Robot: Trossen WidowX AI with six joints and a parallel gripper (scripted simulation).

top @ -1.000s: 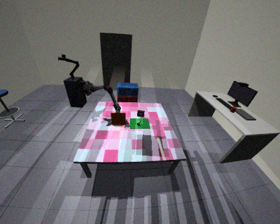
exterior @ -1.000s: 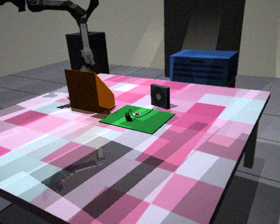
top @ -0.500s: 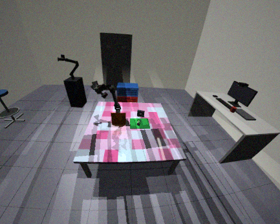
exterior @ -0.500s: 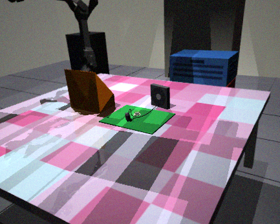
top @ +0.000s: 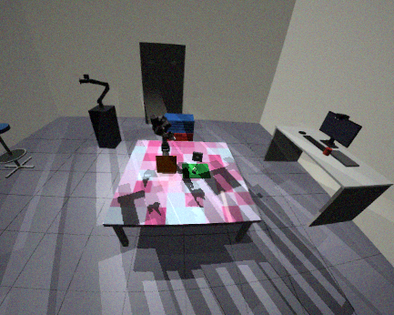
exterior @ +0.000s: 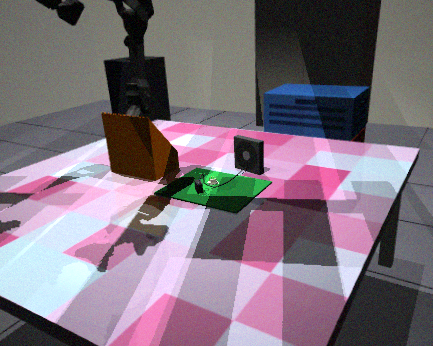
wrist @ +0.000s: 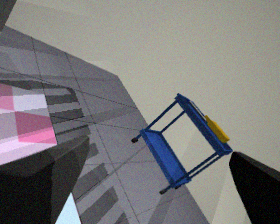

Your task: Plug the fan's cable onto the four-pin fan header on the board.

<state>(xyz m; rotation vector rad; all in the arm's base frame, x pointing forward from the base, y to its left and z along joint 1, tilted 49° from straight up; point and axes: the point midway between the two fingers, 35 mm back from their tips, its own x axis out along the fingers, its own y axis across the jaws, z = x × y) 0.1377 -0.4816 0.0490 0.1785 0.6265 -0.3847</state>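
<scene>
The green board (top: 205, 173) (exterior: 238, 197) lies flat on the table. The dark square fan (top: 197, 157) (exterior: 248, 155) stands upright behind it. A thin dark cable runs from the fan over the board in a curve. A small dark block (exterior: 199, 186) stands on the board near the cable's far end; it looks like the plug, but the header and how deep the plug sits are too small to tell. My gripper (wrist: 161, 146) is open and empty. The wrist view faces the room, with no board between the fingers. The arm is raised behind the orange block, away from the board and plug.
The orange wedge-shaped block (top: 166, 164) (exterior: 131, 150) stands left of the board, in front of the arm's base. The table (top: 183, 214) (exterior: 211, 300) (wrist: 34, 127) has a pink and white checked top. A blue box (exterior: 311, 111) stands behind the table. The wrist view shows a blue cart (wrist: 162, 152).
</scene>
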